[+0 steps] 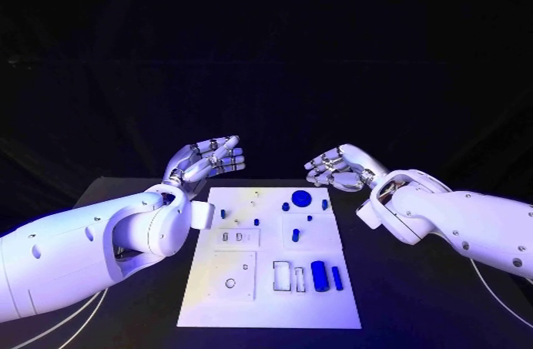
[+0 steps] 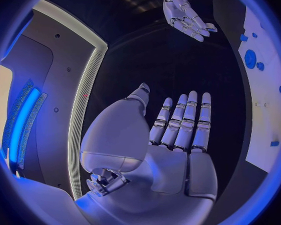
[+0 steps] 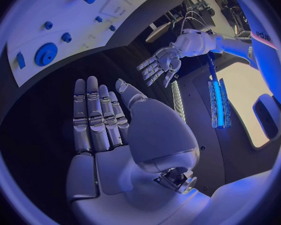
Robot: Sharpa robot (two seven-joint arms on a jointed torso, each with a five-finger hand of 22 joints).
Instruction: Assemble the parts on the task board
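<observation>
Left hand [image 1: 209,160] up off the table [image 1: 133,203] at 10 o'clock of the task board [image 1: 272,303], fingers straight and apart, holding nothing. Board mid-table with blue parts [image 1: 320,275] loose at its 5 o'clock end and a gear-like part [image 1: 301,197] near 12; nothing grasped yet. Right hand [image 1: 339,166] at 1 o'clock, raised, fingers loosely curled, empty; best to lower one hand slowly onto a single part, pinching it square.

Cut off by the circle's rim in both wrist views: the white rectangular task board [image 2: 265,100]. Hidden behind the bulky white left arm [image 1: 100,241] in the head view, at about 9 o'clock: the board's edge. Too small to identify: tiny blue parts [image 1: 256,222] around the board's middle.
</observation>
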